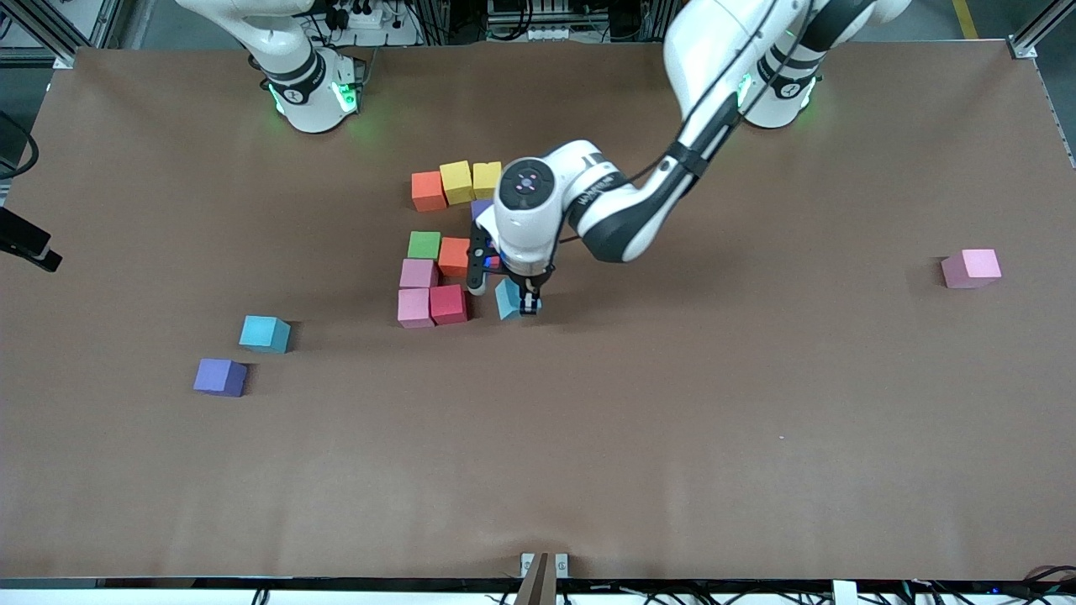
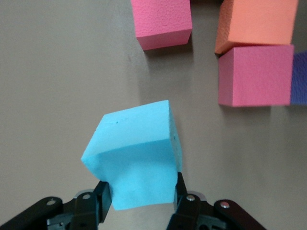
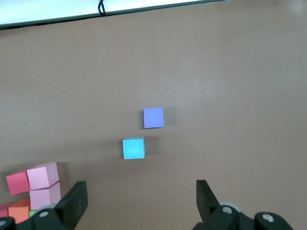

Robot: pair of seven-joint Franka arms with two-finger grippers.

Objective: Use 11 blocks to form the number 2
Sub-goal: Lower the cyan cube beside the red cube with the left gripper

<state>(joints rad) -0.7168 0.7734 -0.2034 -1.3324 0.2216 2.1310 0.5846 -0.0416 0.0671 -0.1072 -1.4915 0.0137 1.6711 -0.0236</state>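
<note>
I have the left gripper (image 1: 528, 304) pinching a light blue block (image 1: 508, 298) at centre frame, tilted, just beside the red block (image 1: 448, 303), since the number 2 (image 1: 437, 252) lacks its last bottom-row cube. The right gripper (image 3: 139, 201), jaws wide, waits empty.

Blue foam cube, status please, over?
Left hand shut on light blue foam cube, beside the red cube. Right hand open, waiting. Nothing blocking.
</note>
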